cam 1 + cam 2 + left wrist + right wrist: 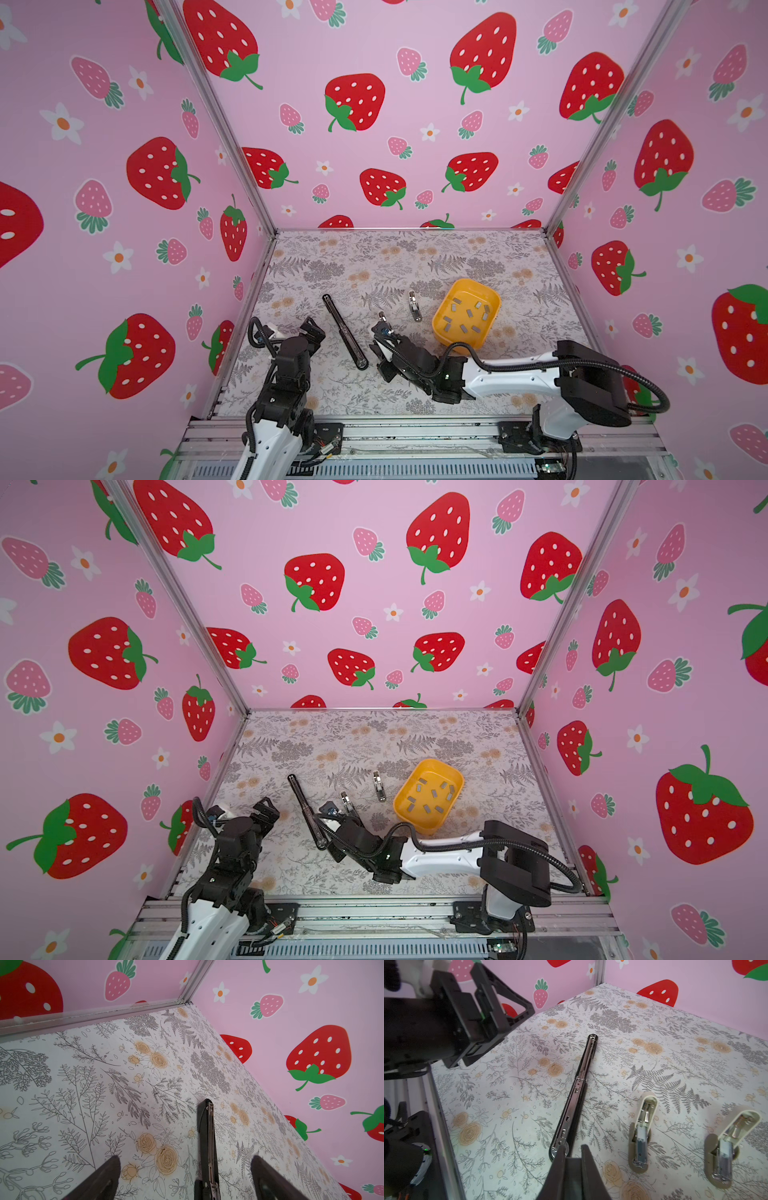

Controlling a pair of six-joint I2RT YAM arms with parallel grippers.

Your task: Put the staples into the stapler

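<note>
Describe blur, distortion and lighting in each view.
Both top views: wide-angle lens splays the walls outward; light even, shadows soft, staples small but distinct. Left wrist view: left gripper soft up close, black stapler sharp. Right wrist view: left arm soft near the lens, stapler's metal glints.

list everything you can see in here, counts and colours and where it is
black stapler: 1, black with a metal channel, opened out flat on the table left of centre
small staplers: 2, cream with metal insides, lying open between the black stapler and the yellow tray
yellow tray: 1, yellow, on the table right of centre
staples: about ten short strips, grey, loose inside the yellow tray
table: 1, white with a grey and tan floral print, under everything
walls: 3, pink with strawberries and flowers, around the table
left gripper: 1, black, open, left of the black stapler
right gripper: 1, black, nearly shut, at the black stapler's near end
</note>
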